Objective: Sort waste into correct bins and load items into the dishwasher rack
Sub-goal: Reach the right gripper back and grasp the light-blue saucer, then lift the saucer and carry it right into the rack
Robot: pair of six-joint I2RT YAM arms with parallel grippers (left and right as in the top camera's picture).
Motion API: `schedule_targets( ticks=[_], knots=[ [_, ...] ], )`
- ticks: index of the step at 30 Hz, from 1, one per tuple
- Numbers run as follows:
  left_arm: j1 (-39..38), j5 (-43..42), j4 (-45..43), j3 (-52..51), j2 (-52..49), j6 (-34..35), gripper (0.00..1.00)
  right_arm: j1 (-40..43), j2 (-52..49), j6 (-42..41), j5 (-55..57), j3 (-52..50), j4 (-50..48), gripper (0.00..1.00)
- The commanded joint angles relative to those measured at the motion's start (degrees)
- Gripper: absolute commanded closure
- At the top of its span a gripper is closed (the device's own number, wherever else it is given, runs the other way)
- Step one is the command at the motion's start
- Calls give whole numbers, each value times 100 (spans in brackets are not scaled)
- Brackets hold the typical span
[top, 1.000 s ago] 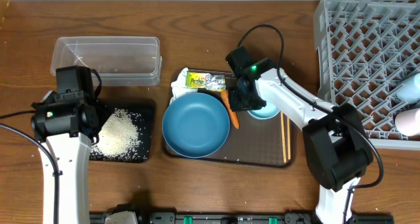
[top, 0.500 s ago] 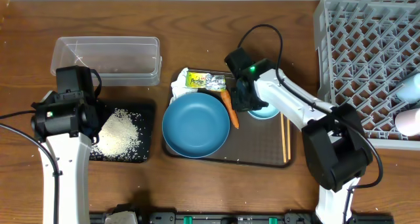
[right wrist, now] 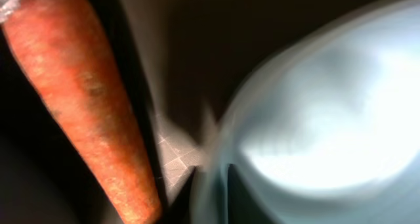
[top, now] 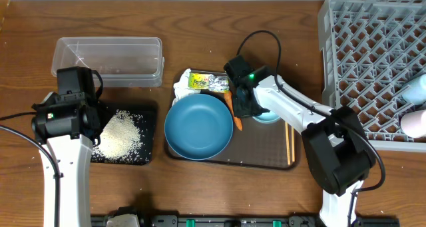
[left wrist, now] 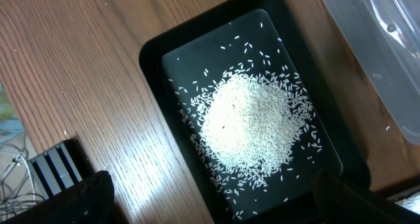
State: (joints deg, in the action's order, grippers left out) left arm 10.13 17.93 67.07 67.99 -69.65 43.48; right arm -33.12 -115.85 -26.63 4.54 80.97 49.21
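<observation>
The bench (top: 200, 27) is brown with wood grain. White rice (left wrist: 252, 129) speckles the black tray (left wrist: 154, 60). The tub (top: 106, 54) is clear, the plate-bowl (top: 198, 126) blue, the carrot (right wrist: 85, 99) orange. The wrapper (top: 208, 82) is printed green and yellow. The light-blue bowl (right wrist: 315, 119) sits on a dark brown serving tray (top: 266, 147). The rack (top: 373, 27) is a grey lattice.

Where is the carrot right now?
In the overhead view the carrot lies on the brown tray near the middle of the table, between the big blue plate and the small light-blue bowl.
</observation>
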Motion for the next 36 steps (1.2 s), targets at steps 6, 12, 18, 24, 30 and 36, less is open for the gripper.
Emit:
schedule_targets(
  ticks=[6,12,18,24,30,36],
  knots=[
    [35,13,17,66,-2,31,1,-7,131,-74,24,160,190,99],
    [35,13,17,66,-2,31,1,216,721,428,-262,772,562,99],
    [35,13,17,63,-2,31,1,1126,1587,973,-782,1287,481,99],
    [35,13,17,63,-2,31,1,2774,2050,2531,-3097,1311,-352,99],
    [35,13,17,66,-2,31,1,4489,1816,2883,-4859,1298,-1156,99],
    [35,13,17,66,-2,31,1,5595,1211,2905,-6404,1298,-2238,99]
  ],
)
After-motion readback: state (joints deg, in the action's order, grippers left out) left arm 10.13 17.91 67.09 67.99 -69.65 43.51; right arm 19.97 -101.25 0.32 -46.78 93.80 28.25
